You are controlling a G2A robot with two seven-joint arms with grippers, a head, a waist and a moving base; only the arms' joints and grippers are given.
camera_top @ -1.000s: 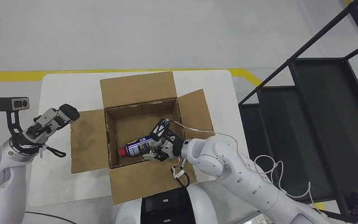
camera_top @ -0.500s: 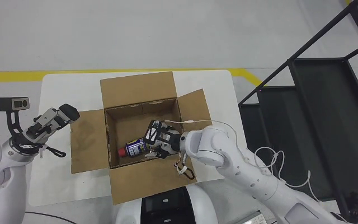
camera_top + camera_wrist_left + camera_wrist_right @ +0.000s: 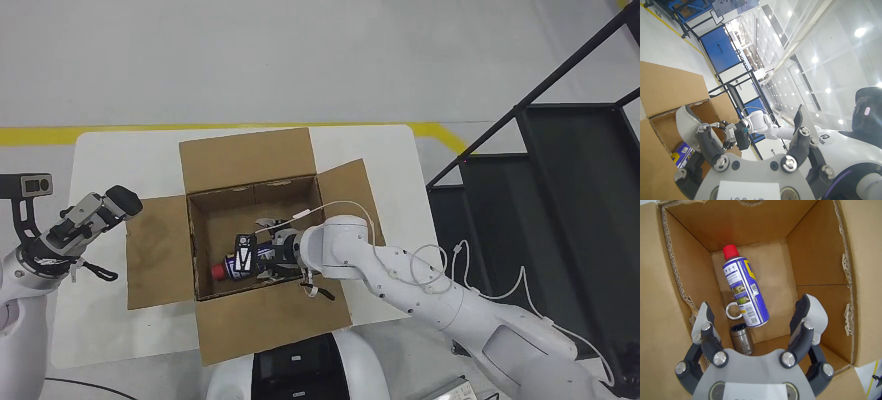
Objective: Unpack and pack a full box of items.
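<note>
Presently: left gripper [image 3: 103,210] hangs over the table's [image 3: 370,150] left edge, just outside the left flap of the cardboard box [image 3: 245,158]; its fingers [image 3: 685,118] are spread wide with nothing between them. The box sits mid-table, all four flaps folded outward. On the box floor, a blue spray can [image 3: 745,289] lies on its side near the box's front wall, with its red cap [image 3: 217,269] toward the left wall. A metal ring [image 3: 733,313] lies flat at the can's base end, touching it or just beside it; cannot tell which. A steel cylinder [image 3: 742,338] lies on its side just beside the ring. The right gripper [image 3: 262,254] is down inside the box over the can's base end, jaws spread to either side of the can and apart from it, holding nothing. Right of the table's right edge stands a black metal stair [image 3: 540,200].
</note>
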